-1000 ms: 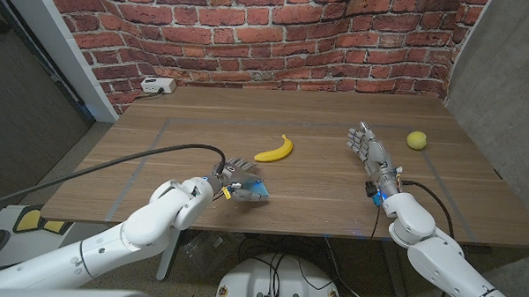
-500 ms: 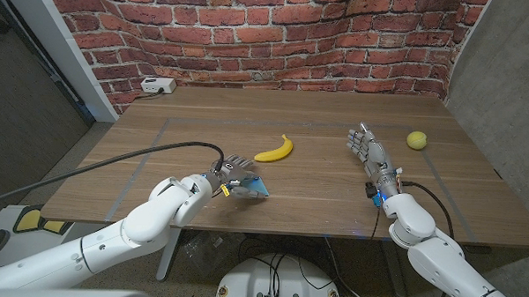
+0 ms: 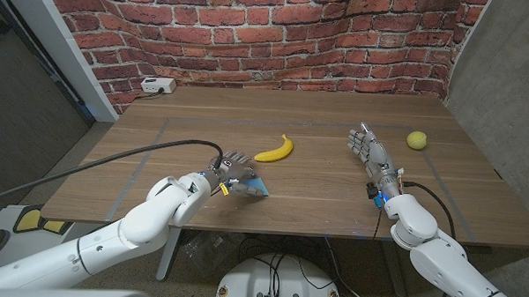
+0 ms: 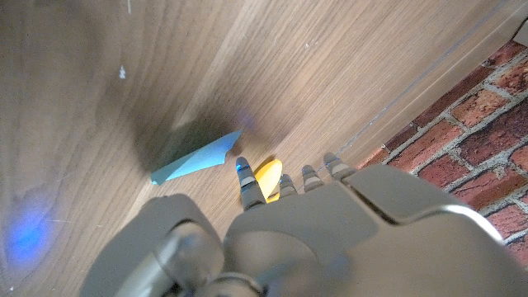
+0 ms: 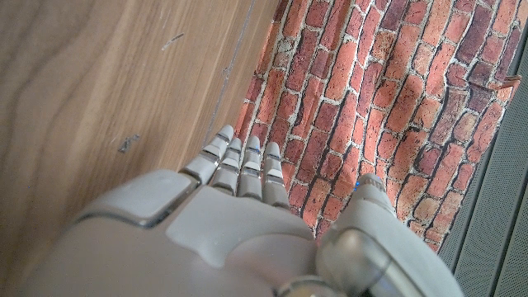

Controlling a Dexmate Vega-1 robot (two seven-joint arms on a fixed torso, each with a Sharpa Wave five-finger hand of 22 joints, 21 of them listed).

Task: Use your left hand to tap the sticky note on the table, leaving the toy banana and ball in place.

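Observation:
The blue sticky note [image 3: 257, 189] lies on the wooden table [image 3: 316, 190] near its front edge, left of centre. My left hand [image 3: 232, 168] hovers at the note's left side, fingers apart and holding nothing. In the left wrist view the blue sticky note [image 4: 195, 157] lies just past my left hand's fingertips [image 4: 245, 175], with the banana to its right, showing between my fingers. The yellow toy banana [image 3: 275, 150] rests a little farther back. A yellow-green ball [image 3: 416, 140] sits at the far right. My right hand [image 3: 371, 153] stands open between banana and ball, fingers straight.
A white power box [image 3: 157, 85] sits at the table's back left by the brick wall [image 3: 277, 34]. A black cable [image 3: 141, 153] runs along my left arm. Faint tape lines [image 3: 159, 136] mark the table top.
My left hand has risen slightly. The note, banana, ball and right hand have not moved.

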